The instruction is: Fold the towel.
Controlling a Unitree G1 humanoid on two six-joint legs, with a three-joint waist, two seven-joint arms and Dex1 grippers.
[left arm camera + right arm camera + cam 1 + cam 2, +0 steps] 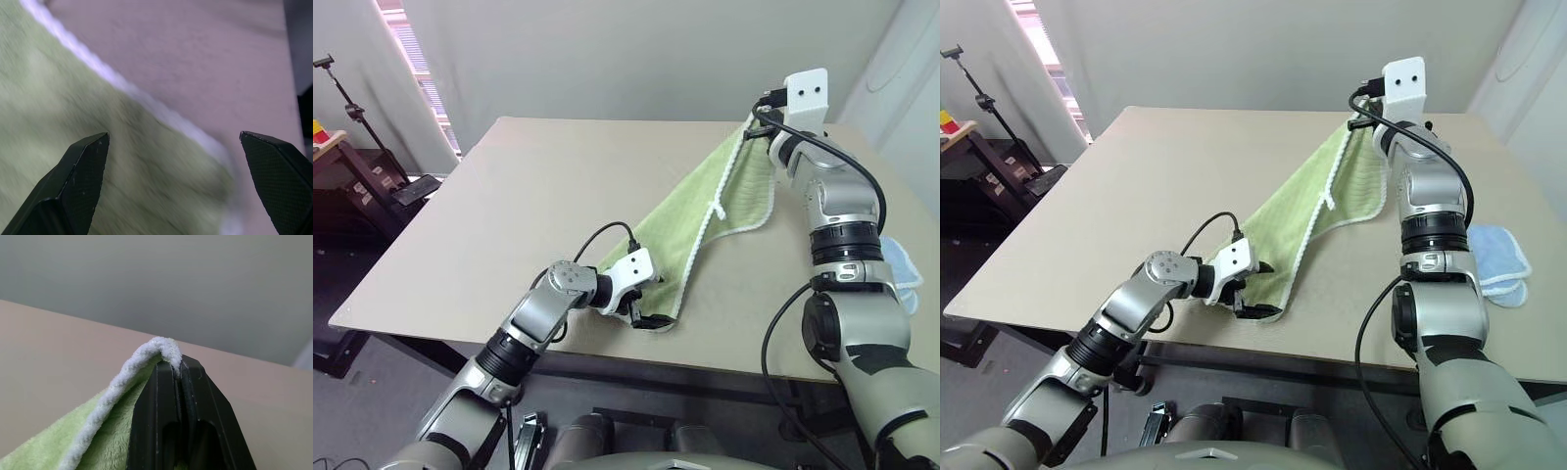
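Towel [720, 206] position: stretched diagonally across the table [509, 215], far corner raised, near corner resting by the table's front edge. Right gripper [177, 369] is clamped on the white edging of the raised corner, keeping the cloth taut for folding. Left gripper [173, 147], jaws wide apart, straddles the near corner's edging, apparently lined up to pinch it.

The light green towel [705, 220], white-edged, stretches diagonally over the table, far corner lifted, near corner lying flat.
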